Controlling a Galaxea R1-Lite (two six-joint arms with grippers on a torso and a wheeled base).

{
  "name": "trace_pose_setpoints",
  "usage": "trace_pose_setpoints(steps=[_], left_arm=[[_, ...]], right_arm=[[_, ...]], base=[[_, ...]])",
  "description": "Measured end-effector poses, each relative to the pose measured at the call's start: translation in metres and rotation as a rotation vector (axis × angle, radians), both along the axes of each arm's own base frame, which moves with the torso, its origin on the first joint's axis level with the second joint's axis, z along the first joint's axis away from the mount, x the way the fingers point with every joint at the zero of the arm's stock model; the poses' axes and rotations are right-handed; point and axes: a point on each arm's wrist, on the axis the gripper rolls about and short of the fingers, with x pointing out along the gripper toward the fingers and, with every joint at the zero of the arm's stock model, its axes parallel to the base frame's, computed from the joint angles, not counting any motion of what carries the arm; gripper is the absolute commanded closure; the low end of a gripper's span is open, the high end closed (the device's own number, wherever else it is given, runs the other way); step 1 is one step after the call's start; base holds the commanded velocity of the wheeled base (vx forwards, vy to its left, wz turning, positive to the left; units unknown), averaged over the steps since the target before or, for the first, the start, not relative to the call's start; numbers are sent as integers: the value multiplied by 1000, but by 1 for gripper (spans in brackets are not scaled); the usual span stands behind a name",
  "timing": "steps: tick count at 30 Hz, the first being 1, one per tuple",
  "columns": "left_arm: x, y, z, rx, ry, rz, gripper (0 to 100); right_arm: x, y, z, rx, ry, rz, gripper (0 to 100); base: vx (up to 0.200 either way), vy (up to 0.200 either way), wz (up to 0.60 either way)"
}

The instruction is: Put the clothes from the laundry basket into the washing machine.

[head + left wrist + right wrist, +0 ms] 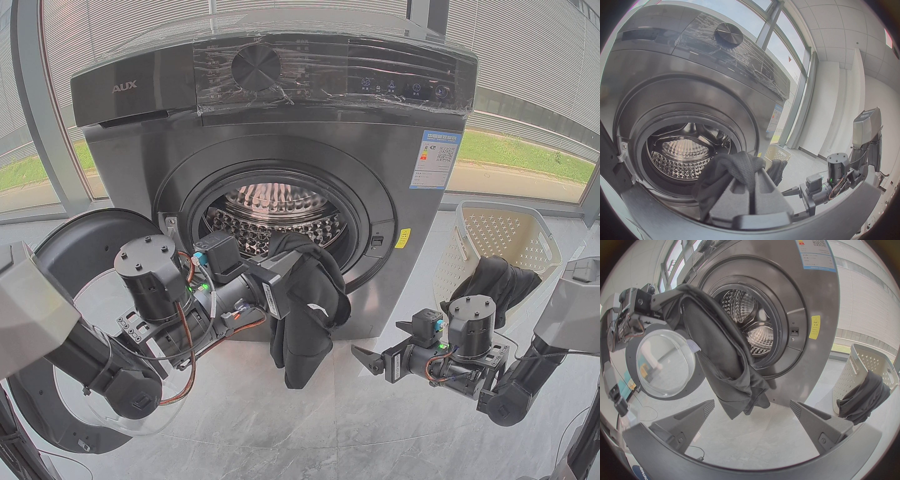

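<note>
A dark grey washing machine (400, 187) stands with its round door (69, 262) swung wide to the left and its steel drum (275, 215) bare. My left gripper (292, 257) is shut on a black garment (309, 312), held just in front of the lower rim of the drum opening; the cloth hangs down toward the floor. In the left wrist view the garment (731, 170) is pinched between the fingers (770, 195). My right gripper (365, 359) stands open and holds nothing, low over the floor to the right of the hanging cloth. A white laundry basket (531, 234) at the right has another black garment (494, 281) draped over its rim.
Grey marble floor (350, 425) stretches before the machine. The open door's glass bowl (664, 362) sits behind my left arm. Windows and frame posts stand behind the machine. The basket (875, 360) leans close to the machine's right side.
</note>
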Motion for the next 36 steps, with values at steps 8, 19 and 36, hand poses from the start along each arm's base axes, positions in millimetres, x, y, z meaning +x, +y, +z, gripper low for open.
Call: trace_pose_setpoints(steps=[8,19,36], left_arm=[[2,-1,3,-7,-9,2,100],[1,-1,3,-6,-9,1,100],[-3,1,7,-12,-17,0,100]], right_arm=[[4,3,-23,-39,6,25,0],[26,20,-36,-21,-22,31,0],[67,40,-47,15,-90,-13,0]], base=[[0,0,0],[0,0,0],[0,0,0]])
